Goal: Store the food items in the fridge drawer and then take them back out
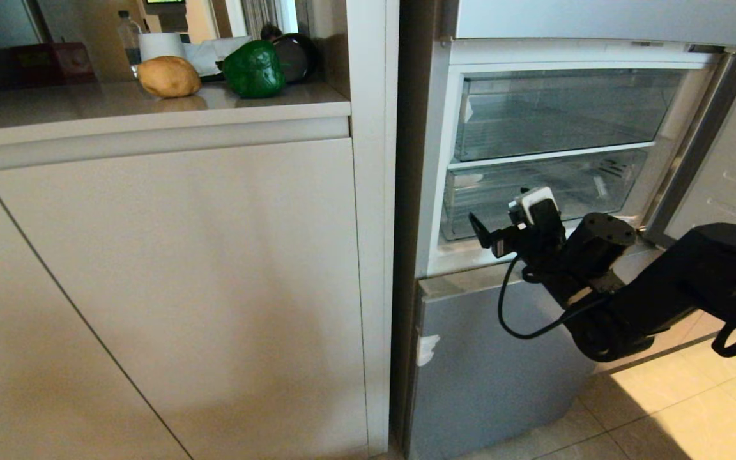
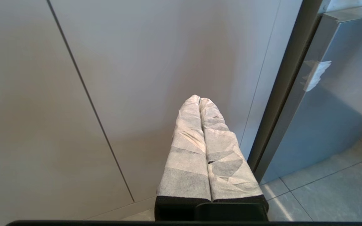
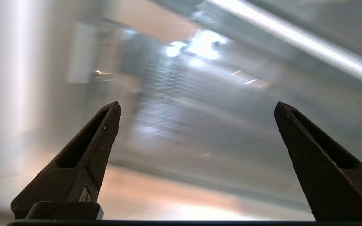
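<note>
1. While the right gripper (image 1: 492, 233) hung before the open fridge with its jaws spread as wide as they went and nothing between them, the step in hand looked to be drawing out the lower fridge drawer (image 1: 537, 191).
2. Doing it well probably called for squaring the fingers (image 3: 90, 150) to the drawer's front lip, closing on it firmly, then pulling straight along the rails.
3. Both food items sat well apart from the fridge on the countertop (image 1: 87, 105): the potato (image 1: 168, 76) beside the green bell pepper (image 1: 254, 69).
4. The left gripper (image 2: 200, 100) hung low before the cabinet door (image 2: 156, 56), its wrapped fingers (image 2: 187, 141) pressed together on nothing.
5. Room was tight: the open fridge door (image 1: 726, 166) bounded the robot's right, the cabinet's side panel (image 1: 371, 191) its left, and the upper drawer (image 1: 559, 112) sat just above.
</note>
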